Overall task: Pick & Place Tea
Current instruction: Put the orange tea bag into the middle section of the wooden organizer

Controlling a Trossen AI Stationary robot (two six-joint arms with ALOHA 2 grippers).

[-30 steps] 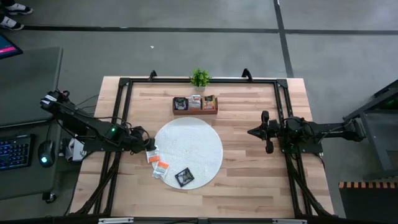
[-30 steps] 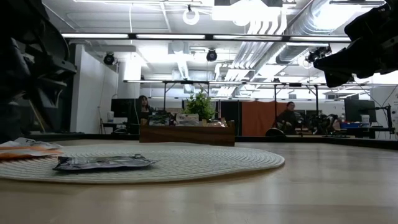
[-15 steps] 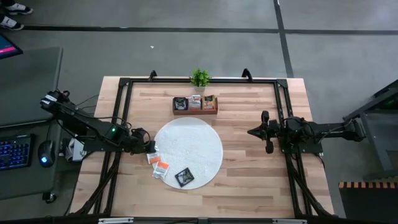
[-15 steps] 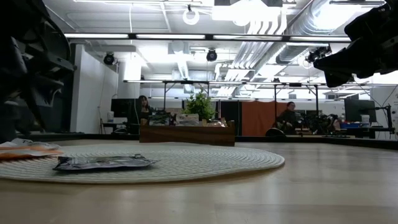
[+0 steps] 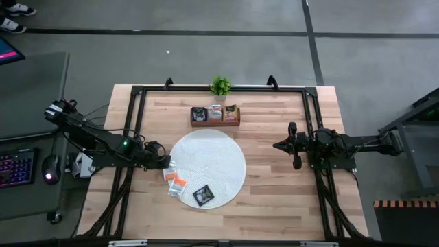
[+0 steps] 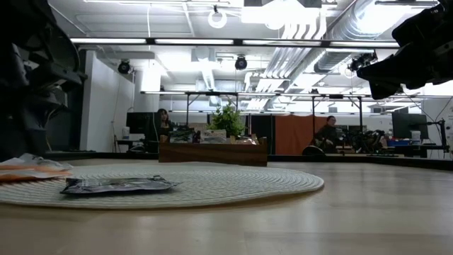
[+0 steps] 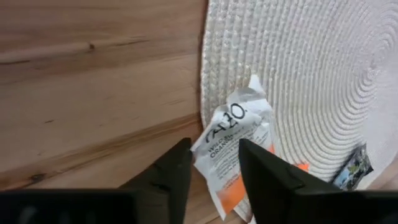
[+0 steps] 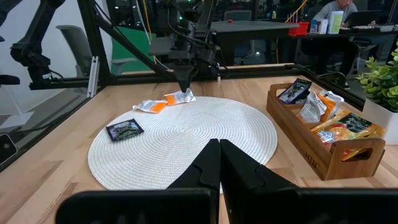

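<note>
Three tea sachets lie at the round white mat's [image 5: 221, 147] near left. A white one with orange marks [image 7: 231, 127] rests partly on the mat's edge and partly on the wood. An orange-marked one [image 5: 178, 184] lies beside it, and a black one [image 5: 203, 195] lies flat on the mat. My left gripper [image 5: 165, 163] slants down onto the white sachet, its fingers part-way closed on it. My right gripper [image 5: 278, 145] hangs shut and level above the table's right half, touching nothing. More sachets stand in the wooden tray [image 5: 215, 122]. My left gripper [image 7: 214, 152] has the white sachet's near end [image 7: 217, 149] between its two fingers, one finger [image 7: 180, 165] at the sachet's side edge and the other [image 7: 258, 165] over its face. The fingers slant down from the table's left. The sachet lies on the mat's edge and the wood.
The three-compartment tray stands beyond the mat at the far middle, with a small green plant [image 5: 220, 86] behind it. A black frame [image 5: 137, 92] runs round the table. Bare wood lies right of the mat [image 5: 274, 185] and along the near edge.
In the low view my left gripper's fingers have drawn closer together at the mat's left edge, and the white sachet's end has humped up a little. The arm itself has stayed in place.
</note>
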